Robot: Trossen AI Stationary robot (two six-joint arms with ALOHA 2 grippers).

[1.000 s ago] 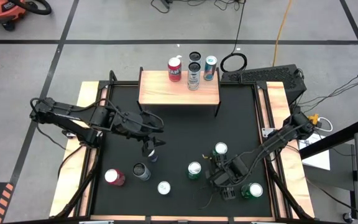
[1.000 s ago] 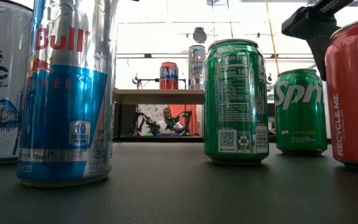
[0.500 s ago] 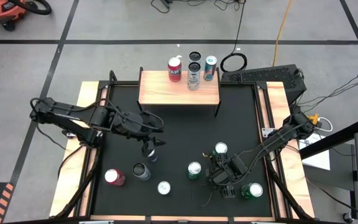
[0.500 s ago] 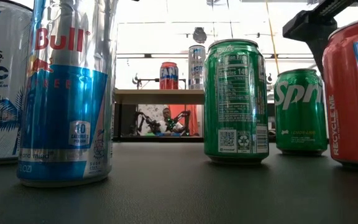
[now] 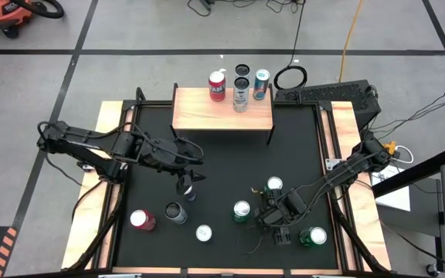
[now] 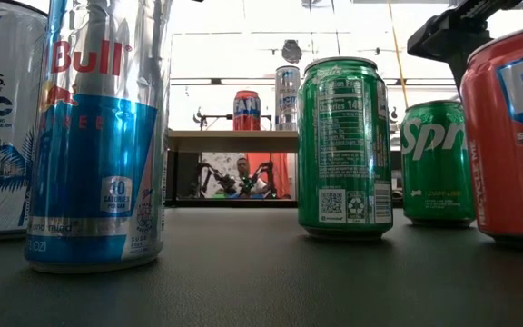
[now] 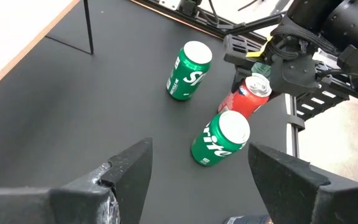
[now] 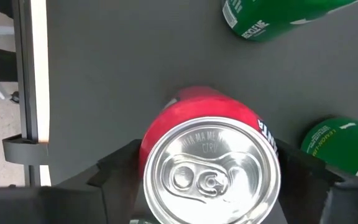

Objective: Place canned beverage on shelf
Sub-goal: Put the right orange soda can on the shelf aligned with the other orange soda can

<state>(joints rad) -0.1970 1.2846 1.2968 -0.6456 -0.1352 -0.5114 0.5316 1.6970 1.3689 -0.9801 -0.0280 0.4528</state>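
One red aluminium soda can (image 8: pixel 210 158) stands upright on the black counter (image 5: pixel 222 166), well apart from the light-wood shelf (image 5: pixel 221 114) it is meant for; it is bracketed by the right gripper (image 5: pixel 278 225), jaws wide either side; whether it is clamped cannot be told; the left gripper (image 5: pixel 188 188) hangs open mid-counter, holding nothing.

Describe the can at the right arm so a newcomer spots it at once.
On the black table, look at the end away from the shelf, on the right arm's side. Directly under the right gripper stands the red can. Its close neighbours are all green cans; it is the only red one there.
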